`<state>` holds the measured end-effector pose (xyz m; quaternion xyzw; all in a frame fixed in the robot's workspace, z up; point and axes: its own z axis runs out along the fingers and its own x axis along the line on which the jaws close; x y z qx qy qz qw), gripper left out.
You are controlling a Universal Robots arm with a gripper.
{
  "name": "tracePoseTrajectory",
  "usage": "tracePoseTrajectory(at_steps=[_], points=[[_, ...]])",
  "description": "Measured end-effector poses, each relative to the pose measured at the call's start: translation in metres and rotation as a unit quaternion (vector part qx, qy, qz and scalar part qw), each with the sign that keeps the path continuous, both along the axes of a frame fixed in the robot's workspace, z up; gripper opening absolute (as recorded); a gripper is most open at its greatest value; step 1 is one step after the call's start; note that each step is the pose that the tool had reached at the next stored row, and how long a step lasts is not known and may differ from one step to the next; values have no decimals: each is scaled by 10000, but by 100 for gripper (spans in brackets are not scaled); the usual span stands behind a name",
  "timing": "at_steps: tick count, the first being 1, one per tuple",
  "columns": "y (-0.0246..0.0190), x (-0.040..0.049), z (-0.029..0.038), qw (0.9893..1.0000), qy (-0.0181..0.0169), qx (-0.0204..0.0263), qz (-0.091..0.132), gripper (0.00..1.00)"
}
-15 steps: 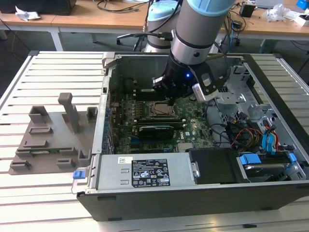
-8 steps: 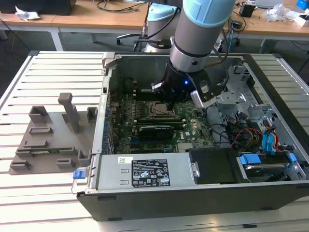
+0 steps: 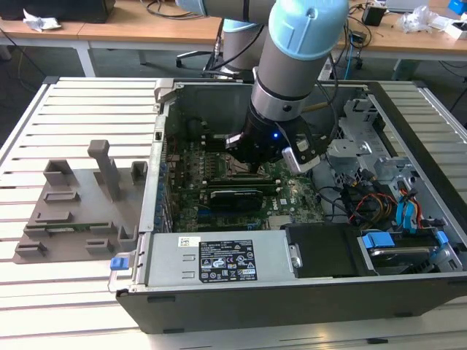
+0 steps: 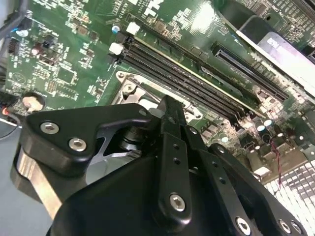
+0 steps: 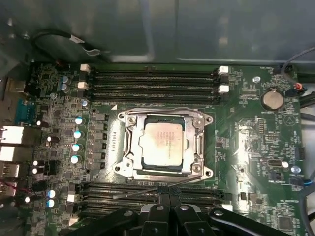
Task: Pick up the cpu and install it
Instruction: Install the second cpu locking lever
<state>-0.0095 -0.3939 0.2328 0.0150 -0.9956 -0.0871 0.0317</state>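
The gripper (image 4: pixel 167 105) is right up against the lens in the second wrist view, its black linkages and bolts taking the foreground, and its black fingers (image 4: pixel 172 147) are pressed together with nothing between them. The fingertips hang just over the metal socket frame (image 4: pixel 129 89) on the green circuit board (image 4: pixel 74 54).

In the first wrist view the cpu (image 5: pixel 164 143) lies flat inside the socket frame (image 5: pixel 165 143), silvery top up, at the middle of the circuit board (image 5: pixel 256 147). The gripper (image 5: pixel 165 201) sits at six o'clock from the cpu, apart from it, with memory slots (image 5: pixel 152 78) at twelve o'clock.

In the exterior view the arm (image 3: pixel 295 58) reaches down into the open computer case (image 3: pixel 292 292); a grey moulded tray (image 3: pixel 73 204) rests on the slatted table (image 3: pixel 73 102) at nine o'clock from the case.
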Motion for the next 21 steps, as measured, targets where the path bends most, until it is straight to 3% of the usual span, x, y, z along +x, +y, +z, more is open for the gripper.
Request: tracePoseTrajectory(at_steps=[1,9,15,21], points=[[0,-58,-51,10000,0,0,3,11],[31,-289,-220,10000,-1,2,49,11],[80,-421,-277,10000,-1,30,85,11],[141,-491,-339,9999,1,38,138,11]])
